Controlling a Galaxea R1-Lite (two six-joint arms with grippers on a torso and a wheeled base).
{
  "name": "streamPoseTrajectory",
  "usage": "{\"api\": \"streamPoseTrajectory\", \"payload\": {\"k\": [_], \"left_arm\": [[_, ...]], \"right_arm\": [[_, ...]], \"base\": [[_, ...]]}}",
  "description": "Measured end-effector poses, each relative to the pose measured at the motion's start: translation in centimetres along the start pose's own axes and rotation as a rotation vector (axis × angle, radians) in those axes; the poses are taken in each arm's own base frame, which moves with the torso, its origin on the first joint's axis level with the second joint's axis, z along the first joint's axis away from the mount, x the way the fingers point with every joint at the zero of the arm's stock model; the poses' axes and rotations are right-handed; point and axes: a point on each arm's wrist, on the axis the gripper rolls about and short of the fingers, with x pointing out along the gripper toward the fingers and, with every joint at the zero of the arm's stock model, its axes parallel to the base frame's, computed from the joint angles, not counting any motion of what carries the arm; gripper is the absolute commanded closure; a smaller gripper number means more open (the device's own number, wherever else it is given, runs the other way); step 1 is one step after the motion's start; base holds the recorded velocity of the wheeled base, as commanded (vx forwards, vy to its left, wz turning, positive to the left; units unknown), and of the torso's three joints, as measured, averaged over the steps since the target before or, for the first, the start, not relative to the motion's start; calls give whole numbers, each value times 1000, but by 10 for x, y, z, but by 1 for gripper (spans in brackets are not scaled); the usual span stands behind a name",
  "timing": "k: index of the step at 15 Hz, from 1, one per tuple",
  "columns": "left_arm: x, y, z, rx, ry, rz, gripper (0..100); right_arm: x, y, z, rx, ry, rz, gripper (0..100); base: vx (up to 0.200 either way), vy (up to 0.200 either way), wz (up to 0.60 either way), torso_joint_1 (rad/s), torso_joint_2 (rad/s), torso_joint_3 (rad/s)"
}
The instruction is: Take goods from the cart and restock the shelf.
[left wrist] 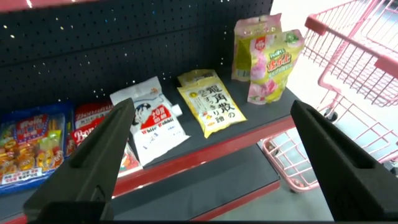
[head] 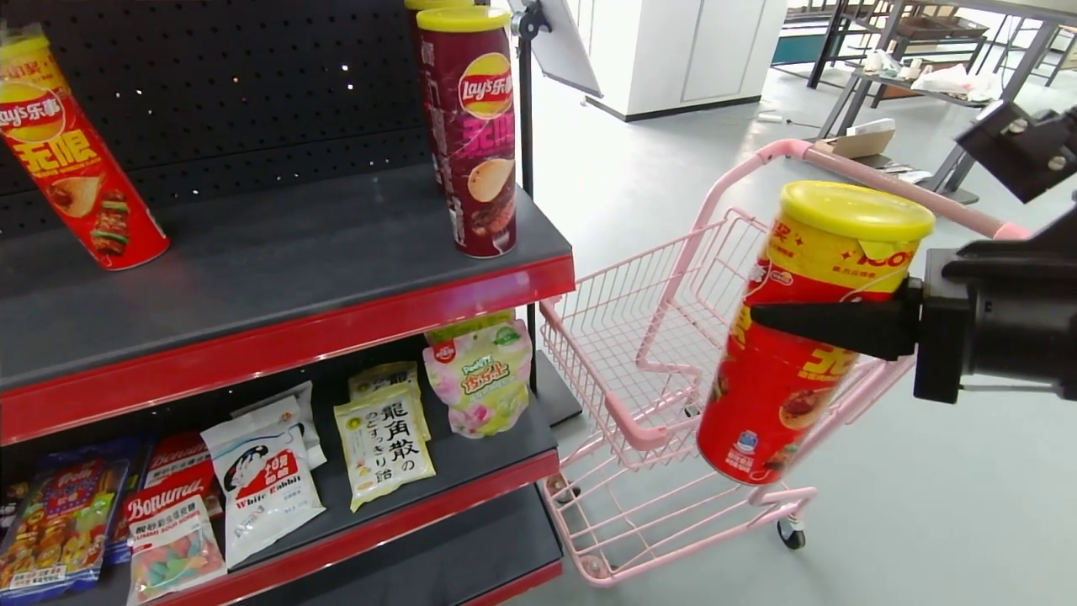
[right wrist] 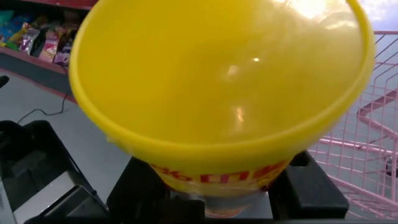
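Observation:
My right gripper (head: 808, 324) is shut on a red chips can (head: 774, 387) with a yellow lid, held tilted above the pink cart (head: 633, 431). In the right wrist view the yellow lid (right wrist: 217, 81) looms close, with a black finger (right wrist: 134, 193) on either side of the can. On the upper shelf (head: 294, 252) a red can (head: 76, 160) leans at the left, and a maroon can (head: 480, 135) stands near the right end. My left gripper (left wrist: 211, 109) is open in front of the lower shelf, with nothing between its fingers.
Snack bags lie on the lower shelf: a white bag (left wrist: 152, 121), a yellow bag (left wrist: 211, 106) and a pink-green pouch (left wrist: 267, 59). A stand pole (head: 526, 168) rises beside the shelf's right end. A white cabinet (head: 673, 50) and tables (head: 925, 50) stand behind the cart.

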Motion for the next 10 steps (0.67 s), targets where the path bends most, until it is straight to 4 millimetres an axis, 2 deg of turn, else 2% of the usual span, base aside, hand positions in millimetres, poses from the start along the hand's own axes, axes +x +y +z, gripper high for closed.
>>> {"api": "streamPoseTrajectory", "payload": {"k": [4, 7, 10], "left_arm": [[0, 0, 0, 0, 0, 0, 0], [0, 0, 0, 0, 0, 0, 0], [0, 0, 0, 0, 0, 0, 0]], "right_arm": [[6, -3, 12, -10, -25, -2, 100], [9, -3, 15, -26, -29, -2, 100], [10, -4, 15, -34, -25, -4, 100]], "base": [[0, 0, 0, 194, -564, -373], [0, 0, 0, 227, -611, -388], [0, 0, 0, 193, -469, -284]]}}
